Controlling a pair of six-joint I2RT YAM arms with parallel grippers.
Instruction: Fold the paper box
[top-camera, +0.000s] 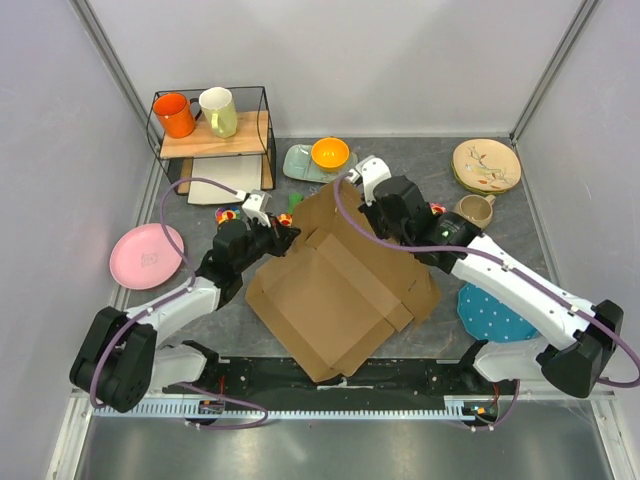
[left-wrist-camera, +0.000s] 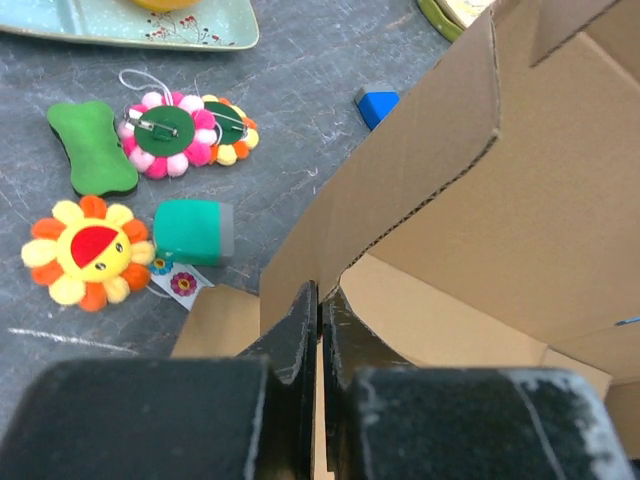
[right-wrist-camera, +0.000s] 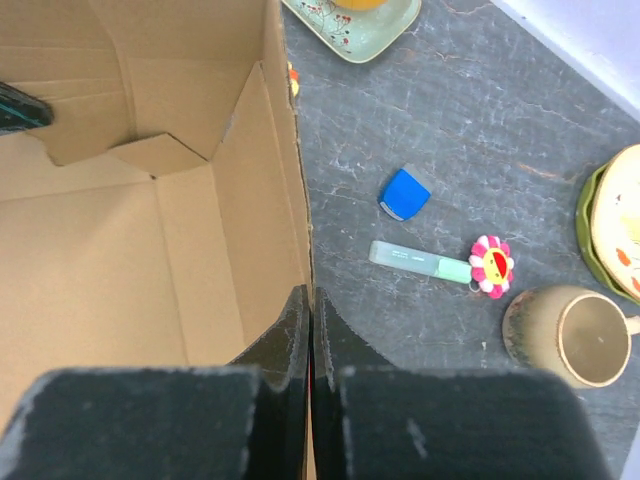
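The paper box (top-camera: 330, 300) is a large brown cardboard sheet, partly raised, in the middle of the table. My left gripper (top-camera: 284, 236) is at its left corner. In the left wrist view the left gripper (left-wrist-camera: 320, 300) is shut on the edge of an upright flap of the box (left-wrist-camera: 500, 200). My right gripper (top-camera: 362, 212) is at the far right side. In the right wrist view the right gripper (right-wrist-camera: 310, 298) is shut on the top edge of a standing wall, with the inside of the box (right-wrist-camera: 100, 250) to its left.
Left of the box lie flower toys (left-wrist-camera: 85, 250), a green bone (left-wrist-camera: 92, 145) and a teal block (left-wrist-camera: 192, 231). To its right are a blue clip (right-wrist-camera: 404, 193), a highlighter (right-wrist-camera: 420, 261) and a tan mug (right-wrist-camera: 570, 335). A mug shelf (top-camera: 212, 140), pink plate (top-camera: 147, 256), tray with orange bowl (top-camera: 329, 153) and blue dotted plate (top-camera: 495, 315) surround it.
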